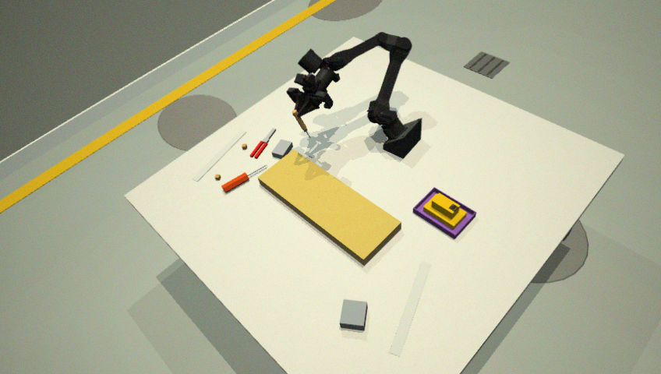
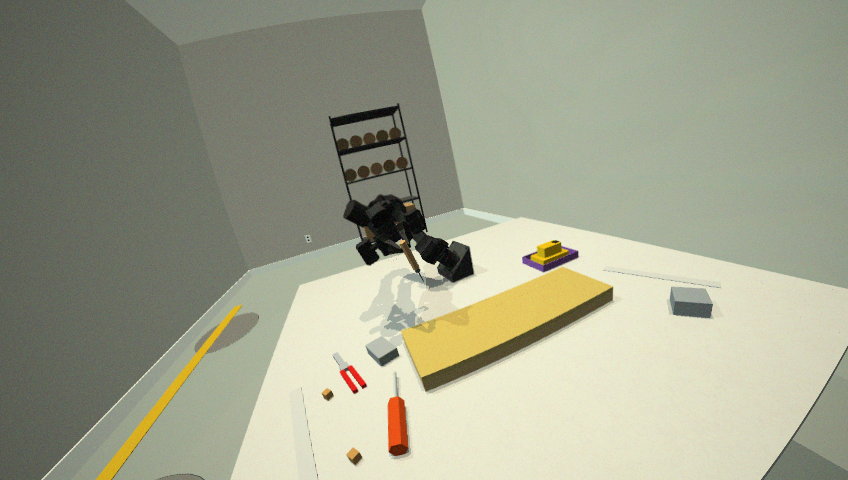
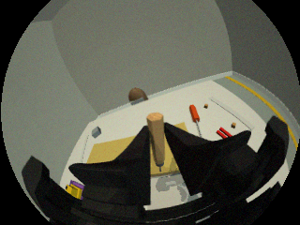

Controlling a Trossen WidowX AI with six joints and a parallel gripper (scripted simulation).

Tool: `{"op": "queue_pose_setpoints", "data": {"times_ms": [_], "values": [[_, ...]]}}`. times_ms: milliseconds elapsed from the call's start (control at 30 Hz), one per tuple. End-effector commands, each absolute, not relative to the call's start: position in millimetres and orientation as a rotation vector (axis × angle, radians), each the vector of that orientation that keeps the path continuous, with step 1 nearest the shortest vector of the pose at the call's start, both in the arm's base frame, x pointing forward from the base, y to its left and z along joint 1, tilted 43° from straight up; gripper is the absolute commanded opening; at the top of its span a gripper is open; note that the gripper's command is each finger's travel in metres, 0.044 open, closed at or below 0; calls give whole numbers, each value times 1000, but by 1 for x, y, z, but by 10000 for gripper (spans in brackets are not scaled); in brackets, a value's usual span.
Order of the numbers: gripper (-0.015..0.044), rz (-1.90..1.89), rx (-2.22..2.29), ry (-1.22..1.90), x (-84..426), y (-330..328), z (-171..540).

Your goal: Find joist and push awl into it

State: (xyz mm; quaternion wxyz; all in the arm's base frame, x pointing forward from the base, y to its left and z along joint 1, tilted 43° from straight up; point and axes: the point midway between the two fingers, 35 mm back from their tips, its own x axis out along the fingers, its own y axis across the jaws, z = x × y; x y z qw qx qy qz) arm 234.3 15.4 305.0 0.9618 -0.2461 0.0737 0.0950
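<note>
My gripper (image 1: 298, 112) (image 3: 156, 127) is shut on the wooden handle of the awl (image 1: 302, 123) (image 2: 409, 255) (image 3: 158, 141). The awl is tilted, with its thin metal tip lower than its handle, and hangs above the table beyond one end of the panel. The yellow floor panel (image 1: 328, 209) (image 2: 511, 324) (image 3: 108, 151) lies flat; no hole shows in its visible top, and the joist is hidden. The yellow stud finder (image 1: 443, 203) (image 2: 548, 249) (image 3: 73, 191) sits in the purple tray (image 1: 465, 224) (image 2: 531, 263).
A grey block (image 1: 281, 148) (image 2: 382, 350) lies by the panel's near-arm end, beside red-handled pliers (image 1: 261, 146) and an orange screwdriver (image 1: 235, 181) (image 2: 397, 425). Another grey block (image 1: 353, 315) (image 2: 690, 302) and a pale strip (image 1: 410, 308) lie past the other end.
</note>
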Motion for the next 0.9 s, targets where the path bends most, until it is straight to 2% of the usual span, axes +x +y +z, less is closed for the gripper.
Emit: {"op": "queue_pose_setpoints", "data": {"times_ms": [0,867], "values": [[0,261,-528,176,244,25,303],[0,672,-713,324,303,92,256]]}}
